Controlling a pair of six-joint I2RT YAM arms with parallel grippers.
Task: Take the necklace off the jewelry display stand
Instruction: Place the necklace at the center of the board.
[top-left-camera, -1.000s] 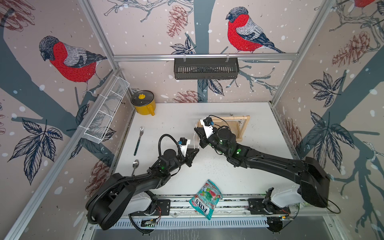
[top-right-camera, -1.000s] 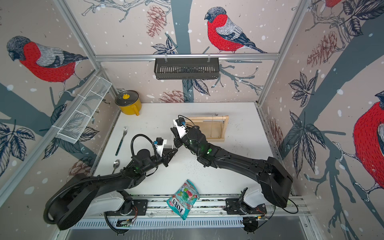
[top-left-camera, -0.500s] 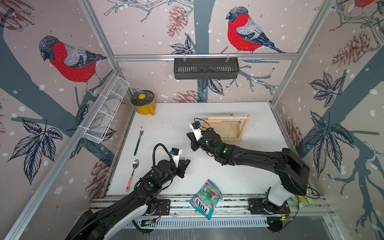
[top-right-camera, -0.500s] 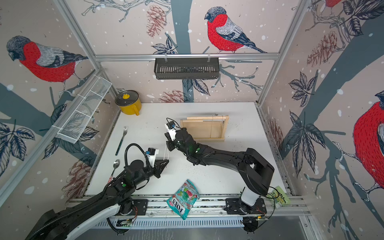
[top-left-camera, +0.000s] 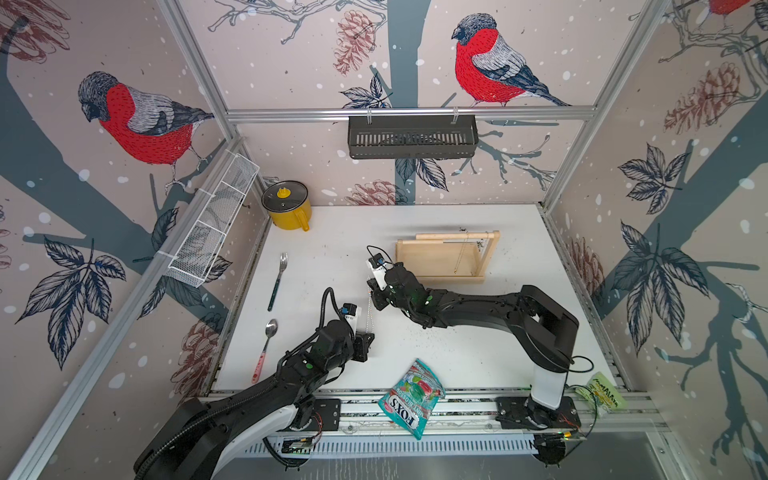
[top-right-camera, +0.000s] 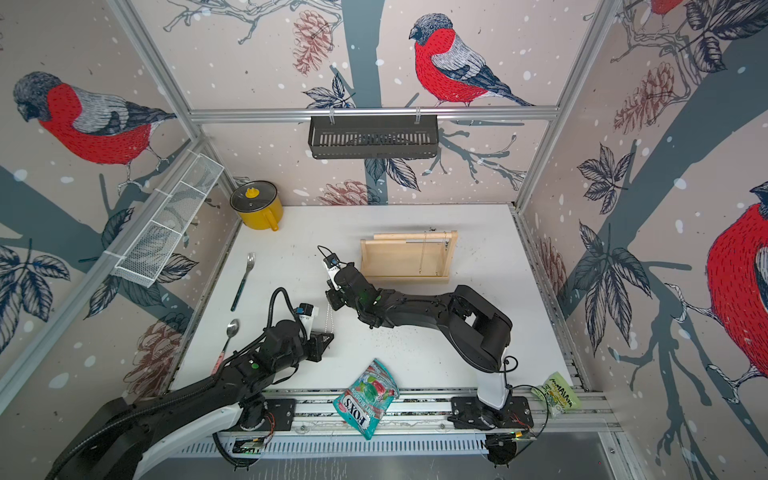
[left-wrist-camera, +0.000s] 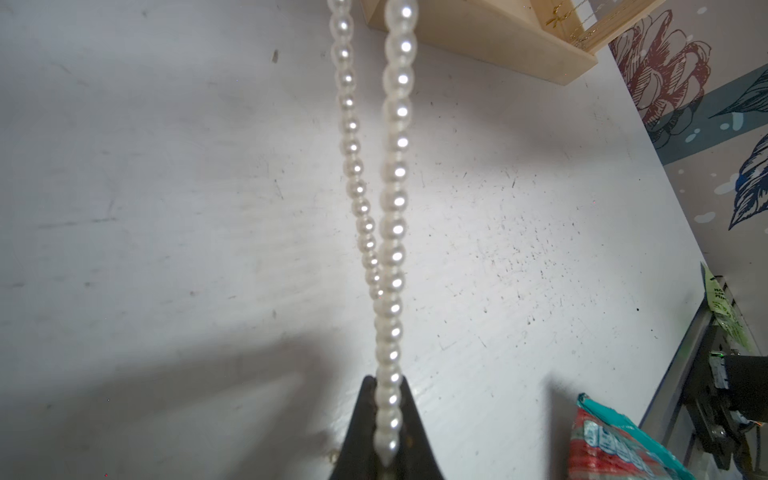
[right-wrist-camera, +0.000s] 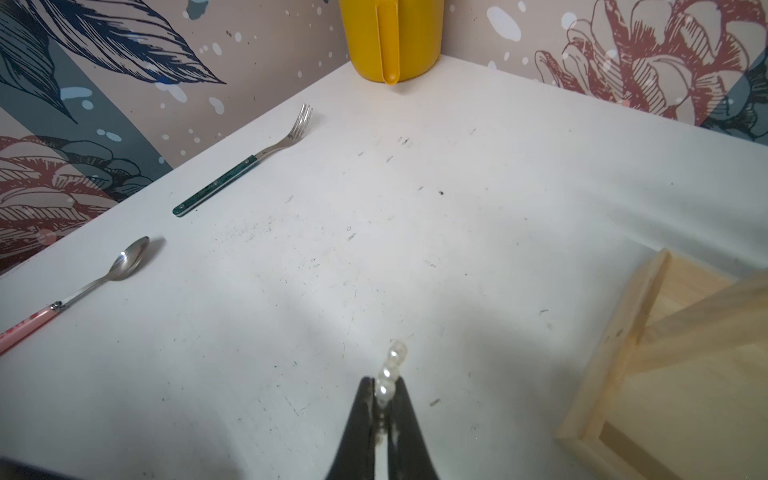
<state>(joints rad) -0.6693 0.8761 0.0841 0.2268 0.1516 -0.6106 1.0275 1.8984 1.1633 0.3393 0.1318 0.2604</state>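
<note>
A white pearl necklace (top-left-camera: 370, 309) hangs as a taut double strand between my two grippers, off the jewelry display stand (top-left-camera: 436, 262) and above the white table. My left gripper (top-left-camera: 366, 341) is shut on its near end; several pearls (left-wrist-camera: 392, 208) sit between its black fingers (left-wrist-camera: 409, 419). The far end is pinched in my right gripper (top-left-camera: 376, 296), also shut, with pearls (right-wrist-camera: 390, 368) poking out of its tips. The pale wooden stand (top-right-camera: 401, 262) is at the back right, behind the right gripper, and a thin gold chain (top-left-camera: 462, 253) hangs from its crossbar.
A yellow lidded pot (top-left-camera: 286, 205) stands in the back left corner. A fork (top-left-camera: 278, 280) and a pink-handled spoon (top-left-camera: 266, 349) lie along the left side. A teal candy bag (top-left-camera: 411, 397) overhangs the front edge. A white wire basket (top-left-camera: 212, 224) is on the left wall, a black rack (top-left-camera: 411, 135) on the back wall.
Both grippers have moved forward and left, away from the stand, carrying the pearl necklace between them. The left arm has drawn back toward the front edge.
</note>
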